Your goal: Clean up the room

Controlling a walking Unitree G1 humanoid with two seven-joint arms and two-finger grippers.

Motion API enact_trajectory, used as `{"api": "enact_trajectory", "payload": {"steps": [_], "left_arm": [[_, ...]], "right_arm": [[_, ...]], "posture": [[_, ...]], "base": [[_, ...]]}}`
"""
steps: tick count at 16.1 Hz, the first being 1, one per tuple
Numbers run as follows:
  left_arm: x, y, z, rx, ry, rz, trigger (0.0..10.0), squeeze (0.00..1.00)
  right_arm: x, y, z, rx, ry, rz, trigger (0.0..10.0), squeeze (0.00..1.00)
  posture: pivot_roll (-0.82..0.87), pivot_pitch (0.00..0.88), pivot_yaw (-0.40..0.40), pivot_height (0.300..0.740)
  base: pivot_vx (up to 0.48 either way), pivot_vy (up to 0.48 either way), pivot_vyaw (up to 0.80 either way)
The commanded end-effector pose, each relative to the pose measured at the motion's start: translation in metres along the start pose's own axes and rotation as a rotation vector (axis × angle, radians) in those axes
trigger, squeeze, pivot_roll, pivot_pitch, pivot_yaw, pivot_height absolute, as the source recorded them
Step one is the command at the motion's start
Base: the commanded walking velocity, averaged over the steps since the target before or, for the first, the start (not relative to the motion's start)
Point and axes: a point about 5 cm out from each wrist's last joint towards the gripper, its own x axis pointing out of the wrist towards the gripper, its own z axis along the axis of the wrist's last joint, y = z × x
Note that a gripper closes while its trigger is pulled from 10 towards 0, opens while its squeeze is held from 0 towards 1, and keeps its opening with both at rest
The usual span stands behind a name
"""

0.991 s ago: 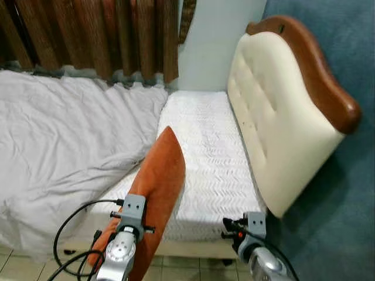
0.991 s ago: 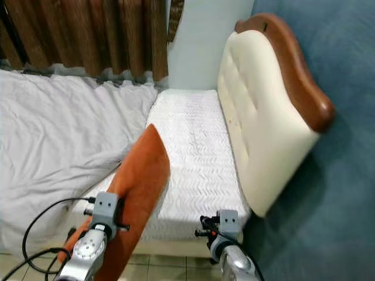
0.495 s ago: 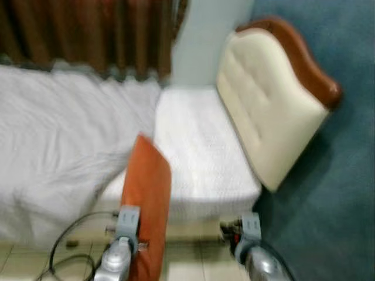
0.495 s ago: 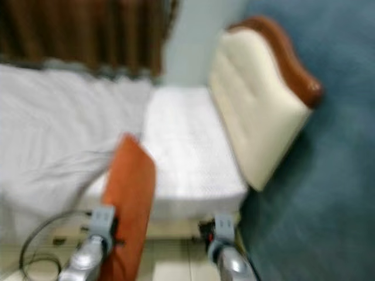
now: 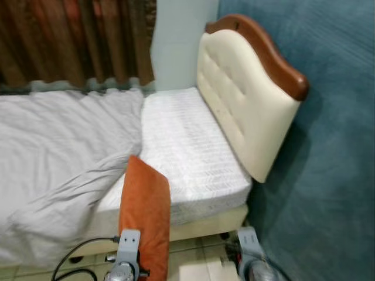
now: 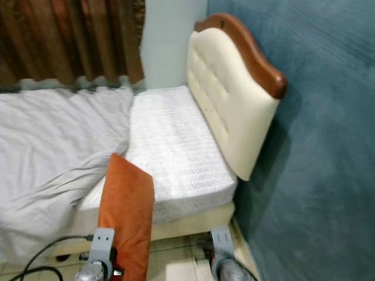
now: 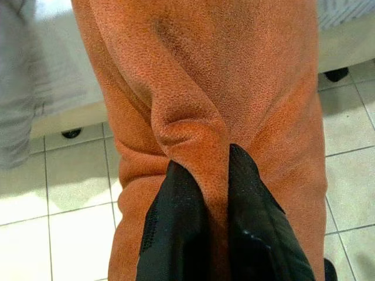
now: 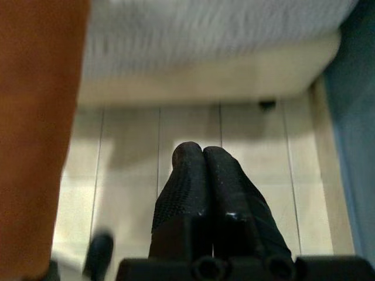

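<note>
An orange pillow (image 5: pixel 145 211) hangs upright in front of the bed's near edge. My left gripper (image 7: pixel 215 175) is shut on a pinched fold of the orange pillow (image 7: pixel 199 88), above the tiled floor. The left wrist (image 5: pixel 128 252) shows at the bottom of the head view, in front of the pillow's lower part. My right gripper (image 8: pixel 203 153) is shut with nothing in it, held low over the tiles before the bed base; its wrist (image 5: pixel 248 249) sits at the bottom right. The bare white mattress (image 5: pixel 187 146) lies by the cream headboard (image 5: pixel 240 99).
A rumpled grey sheet (image 5: pixel 58 146) covers the bed's left part. Brown curtains (image 5: pixel 70 41) hang behind it. A blue wall (image 5: pixel 334 146) runs close along the right. Pale floor tiles (image 8: pixel 258 158) lie in front of the bed base (image 8: pixel 205 79). A black cable (image 5: pixel 76 257) loops by my left arm.
The whole view has shifted: the bed and headboard now sit further left and farther off, with floor tiles showing below. The pillow stays gripped and hangs lower against the bed's edge.
</note>
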Motion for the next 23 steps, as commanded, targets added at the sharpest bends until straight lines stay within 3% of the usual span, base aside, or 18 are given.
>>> {"api": "enact_trajectory", "payload": {"steps": [1,3,9,23], "left_arm": [[-0.005,-0.002,-0.026,-0.004,0.105,-0.007,10.0,0.0],[-0.009,0.004,-0.038,-0.02,0.14,0.012,10.0,0.0],[-0.005,0.007,-0.024,-0.034,0.101,0.025,10.0,0.0],[-0.003,0.006,-0.018,-0.008,0.072,0.001,10.0,0.0]], "right_arm": [[-0.002,-0.005,-0.006,-0.033,0.036,-0.006,10.0,0.0],[-0.003,-0.006,-0.007,-0.021,0.027,-0.011,10.0,0.0],[0.0,-0.002,0.0,-0.04,0.021,0.003,10.0,0.0],[-0.002,-0.004,-0.008,-0.017,0.048,-0.017,10.0,0.0]], "posture": [[0.0,0.0,-0.053,0.74],[0.01,0.0,-0.051,0.74],[0.02,0.0,-0.048,0.74],[0.03,0.0,-0.049,0.74]], "base": [[0.0,0.0,0.0],[0.0,0.0,0.0],[0.0,0.0,0.0],[0.0,0.0,0.0]]}}
